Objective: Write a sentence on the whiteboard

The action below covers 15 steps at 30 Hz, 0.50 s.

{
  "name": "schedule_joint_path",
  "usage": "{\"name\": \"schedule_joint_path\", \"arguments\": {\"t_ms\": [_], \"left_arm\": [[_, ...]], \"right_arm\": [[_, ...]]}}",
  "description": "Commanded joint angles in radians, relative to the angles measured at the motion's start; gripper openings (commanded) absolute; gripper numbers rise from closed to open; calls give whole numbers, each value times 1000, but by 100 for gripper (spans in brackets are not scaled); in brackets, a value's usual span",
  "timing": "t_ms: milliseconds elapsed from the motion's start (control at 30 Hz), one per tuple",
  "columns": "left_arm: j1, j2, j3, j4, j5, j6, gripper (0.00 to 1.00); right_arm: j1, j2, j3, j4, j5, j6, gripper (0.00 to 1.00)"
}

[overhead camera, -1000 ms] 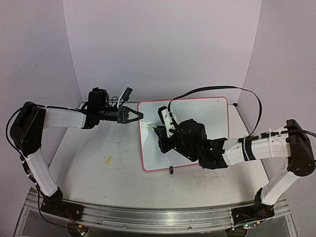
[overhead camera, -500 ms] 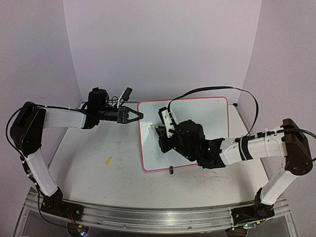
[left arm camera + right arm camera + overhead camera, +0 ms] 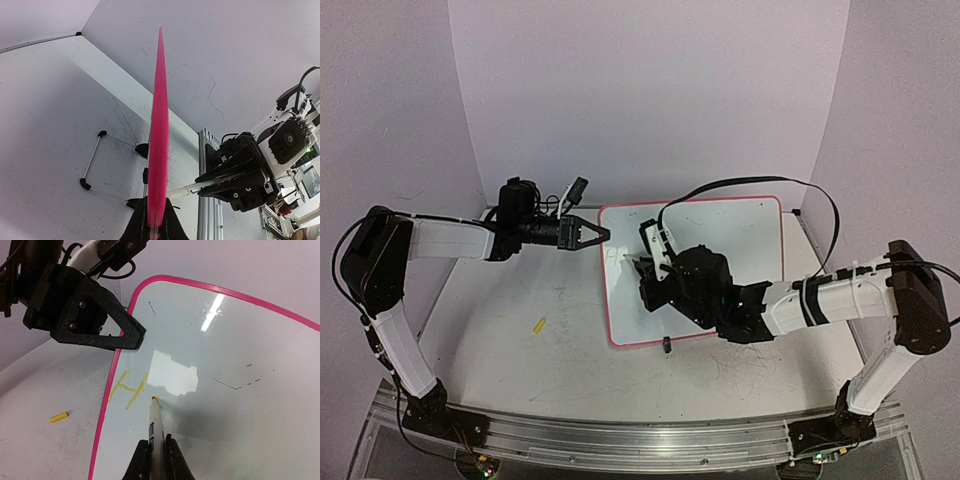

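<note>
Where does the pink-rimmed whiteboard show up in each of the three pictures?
Top external: whiteboard, centre, slightly right.
Left wrist: whiteboard edge-on, a pink strip up the middle.
Right wrist: whiteboard fills most of the picture.
Shared landmark: left pincer clamping its left rim.

Sm. yellow piece (image 3: 538, 325) on scuffed wht tabletop (image 3: 520, 375), L side.

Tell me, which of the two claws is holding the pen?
The right gripper: a marker is pinched in its jaws, tip on the whiteboard beside a yellow H. The left gripper only clamps the board's pink rim.
</note>
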Motion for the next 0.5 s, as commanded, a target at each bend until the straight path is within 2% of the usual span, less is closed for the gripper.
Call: {"name": "schedule_joint_path", "arguments": {"t_ms": [0, 467], "left_arm": [[-14, -47, 5, 29, 48, -7, 0], [-14, -48, 5, 29, 49, -6, 0]], "right_arm": [[-5, 23, 20, 20, 10, -3, 0], [-5, 33, 22, -6, -39, -3, 0]]}}
